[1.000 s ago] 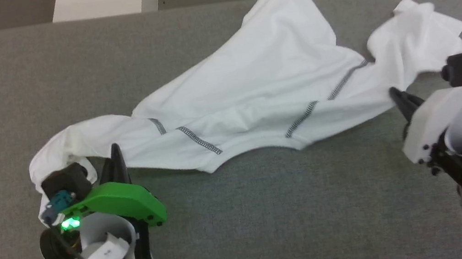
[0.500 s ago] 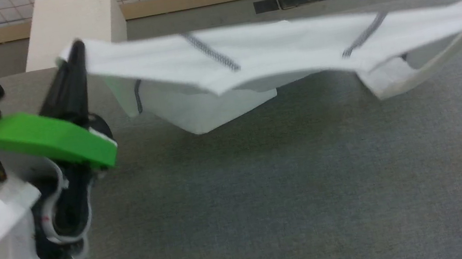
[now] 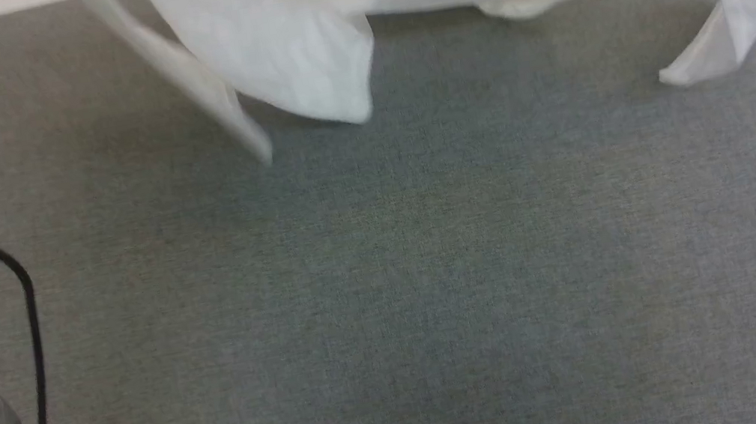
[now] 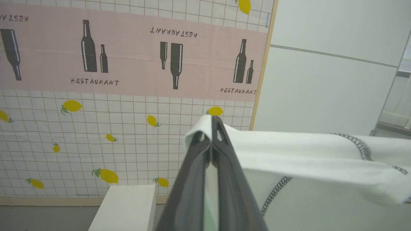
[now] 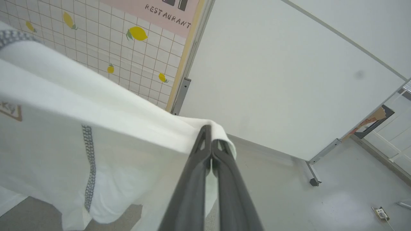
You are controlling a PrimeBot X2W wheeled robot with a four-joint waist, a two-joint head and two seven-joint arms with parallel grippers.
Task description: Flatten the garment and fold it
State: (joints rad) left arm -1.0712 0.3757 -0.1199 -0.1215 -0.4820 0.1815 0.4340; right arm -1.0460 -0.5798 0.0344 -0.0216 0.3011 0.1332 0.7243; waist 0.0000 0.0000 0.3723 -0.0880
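White garment [image 3: 291, 44] hangs stretched left-to-right, loose ends dangling toward grey surface [image 3: 436, 294]; left gripper [image 4: 212, 125] and right gripper [image 5: 209, 134] each pinched tight on its upper edge.

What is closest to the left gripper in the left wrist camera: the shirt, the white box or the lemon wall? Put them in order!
1. The shirt: pinched in the shut left gripper, stretching off to the right.
2. The white box: lower left, down past the fingers.
3. The lemon wall: at the back, behind the box.
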